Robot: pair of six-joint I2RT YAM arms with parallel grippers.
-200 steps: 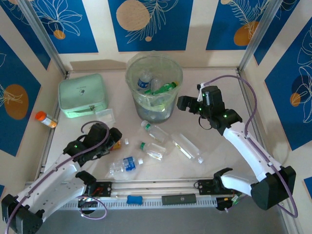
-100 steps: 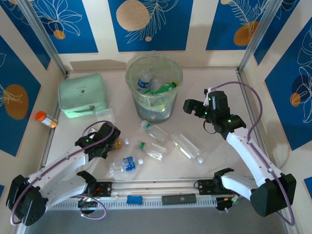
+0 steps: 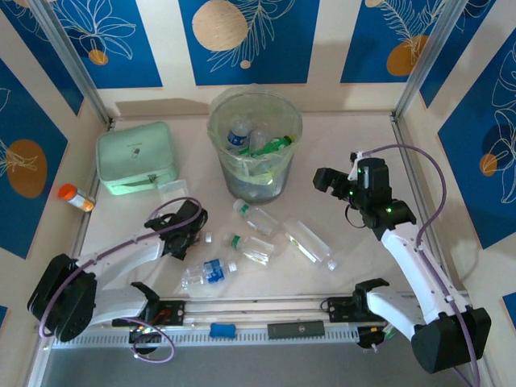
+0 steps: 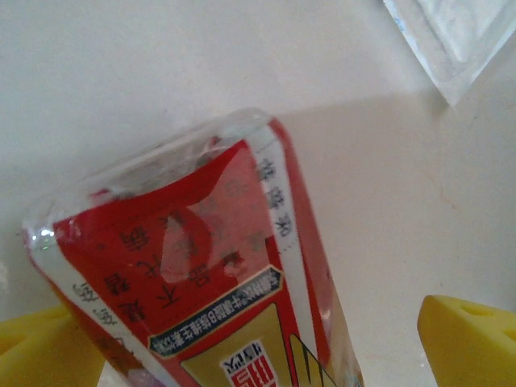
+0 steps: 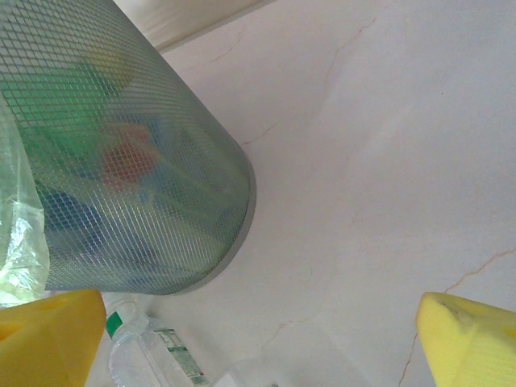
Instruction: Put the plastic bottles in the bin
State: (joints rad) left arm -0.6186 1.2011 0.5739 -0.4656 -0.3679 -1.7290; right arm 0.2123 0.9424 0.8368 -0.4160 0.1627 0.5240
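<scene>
Left wrist camera puts the red-labelled bottle [image 4: 210, 282] between the pads [image 4: 468, 339] of my left hand [image 4: 254, 343]. It lies on its side on the worktop [image 4: 161, 64]. My pads stand wide either side of it, the right one clearly apart from it, so I have hold of nothing yet. I straddle it across its width because that is the narrow way to pinch a lying bottle.

From above, my right hand [image 3: 326, 181] hangs near the right of the bin [image 3: 256, 187], spread fully open and empty. It is well apart from the left arm, which I judge leaves that arm room to work.

Several bottles sit inside the bin, a green bottle [image 3: 272, 146] among them. Four clear bottles [image 3: 256, 216] lie loose on the worktop in front of it, between my two arms.

My next move, I think, is to close on the red one and carry it over the bin's tall rim.
</scene>
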